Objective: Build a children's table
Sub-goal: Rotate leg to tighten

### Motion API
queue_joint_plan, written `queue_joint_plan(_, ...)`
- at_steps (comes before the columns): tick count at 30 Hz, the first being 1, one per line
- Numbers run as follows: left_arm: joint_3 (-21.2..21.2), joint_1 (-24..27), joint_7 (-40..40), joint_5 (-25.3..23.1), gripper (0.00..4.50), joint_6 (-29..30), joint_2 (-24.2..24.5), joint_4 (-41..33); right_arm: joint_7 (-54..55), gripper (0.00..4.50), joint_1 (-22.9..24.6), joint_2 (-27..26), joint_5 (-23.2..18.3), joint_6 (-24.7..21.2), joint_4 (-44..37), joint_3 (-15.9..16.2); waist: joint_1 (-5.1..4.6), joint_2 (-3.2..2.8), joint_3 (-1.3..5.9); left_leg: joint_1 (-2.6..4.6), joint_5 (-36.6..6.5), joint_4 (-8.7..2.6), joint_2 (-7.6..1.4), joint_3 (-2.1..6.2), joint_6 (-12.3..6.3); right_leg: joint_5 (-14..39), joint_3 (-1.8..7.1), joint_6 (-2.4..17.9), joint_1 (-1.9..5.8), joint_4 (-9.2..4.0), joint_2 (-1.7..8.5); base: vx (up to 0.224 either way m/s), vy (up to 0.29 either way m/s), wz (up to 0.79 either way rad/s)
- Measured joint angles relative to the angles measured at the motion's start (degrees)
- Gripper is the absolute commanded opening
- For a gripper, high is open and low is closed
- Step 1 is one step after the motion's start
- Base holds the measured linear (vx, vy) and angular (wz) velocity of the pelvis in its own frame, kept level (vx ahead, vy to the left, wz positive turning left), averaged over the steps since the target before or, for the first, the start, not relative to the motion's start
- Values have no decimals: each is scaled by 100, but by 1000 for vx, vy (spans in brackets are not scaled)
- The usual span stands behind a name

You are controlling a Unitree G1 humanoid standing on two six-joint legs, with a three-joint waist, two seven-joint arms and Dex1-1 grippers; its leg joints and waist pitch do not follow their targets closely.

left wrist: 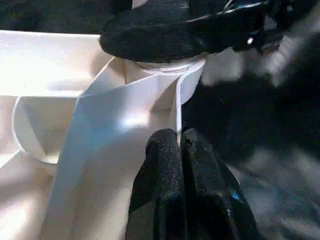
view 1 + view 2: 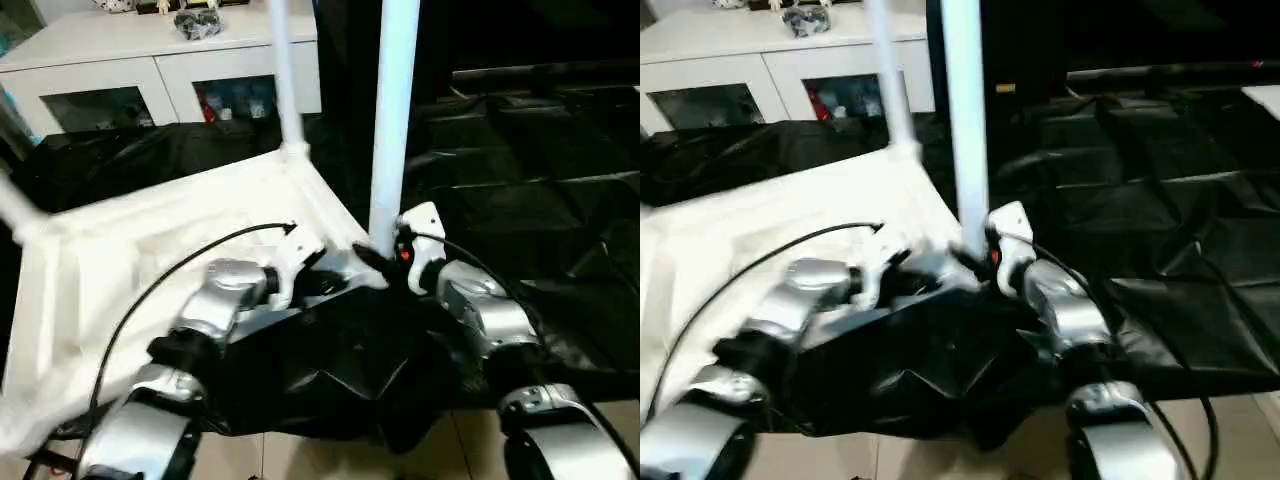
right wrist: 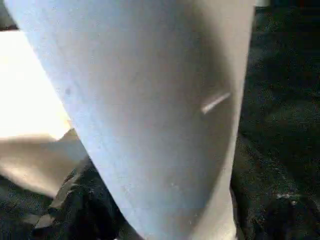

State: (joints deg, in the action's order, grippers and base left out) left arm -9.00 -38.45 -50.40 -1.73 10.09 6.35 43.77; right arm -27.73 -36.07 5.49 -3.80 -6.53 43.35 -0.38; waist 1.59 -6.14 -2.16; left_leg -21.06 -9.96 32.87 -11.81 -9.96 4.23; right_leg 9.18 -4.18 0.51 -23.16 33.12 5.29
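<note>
The children's table lies upside down, its white ribbed top (image 2: 130,260) resting on the black-draped work table. One white leg (image 2: 393,120) stands upright in the near right corner socket (image 1: 165,70). My right gripper (image 2: 383,258) is shut on this leg at its base; the right wrist view has the leg (image 3: 150,110) close up. A thinner-looking leg (image 2: 285,80) rises from the far corner, and part of another leg (image 2: 15,205) shows at the left. My left gripper (image 1: 180,145) is shut, pinching the top's thin rim wall just beside that near socket.
A white cabinet (image 2: 160,60) with glass doors stands behind the work table. Black sheeting (image 2: 540,200) covers the table to the right and bunches up (image 2: 340,370) under my forearms. Pale floor (image 2: 330,455) shows at the near edge.
</note>
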Motion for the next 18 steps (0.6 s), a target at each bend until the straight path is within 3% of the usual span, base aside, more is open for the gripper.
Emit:
queue_joint_plan(2, 15, -4, 128, -24, 0, 18, -54, 3, 166, 311, -58, -52, 14, 79, 130, -36, 2, -8, 4, 1, 0, 0, 0, 0, 0, 0, -1, -1, 1, 0, 0, 0, 0, 0)
queue_joint_plan(7, 15, -5, 132, -26, 0, 22, -65, 3, 173, 366, -77, -120, -2, 117, 204, -92, -1, -8, 3, -2, -1, 4, 2, 1, -1, 0, 1, -1, 2, -2, 2, 0, 0, 0)
queue_joint_plan(11, 0, -4, -142, -23, 0, -21, 19, -9, -323, 370, -30, -35, -10, 234, 186, -81, 5, -3, 1, -5, -3, 3, 0, 0, -6, 2, -2, -3, 0, -2, 2, 0, 0, 0)
queue_joint_plan(15, -103, 83, -768, 4, 0, -54, 279, -155, -1502, 370, 277, 341, -76, 364, -160, 155, 41, 1, -2, -10, 10, 3, -4, -2, -34, 4, -8, -4, -3, -1, 1, 0, 0, 0)
queue_joint_plan(18, -222, 227, -1382, 137, 0, -56, 534, -332, -2584, 370, 528, 801, -144, 274, -624, 549, 69, 2, -2, -11, 11, 11, -4, -3, -35, 4, -9, -4, -1, 3, 2, 0, 0, 0)
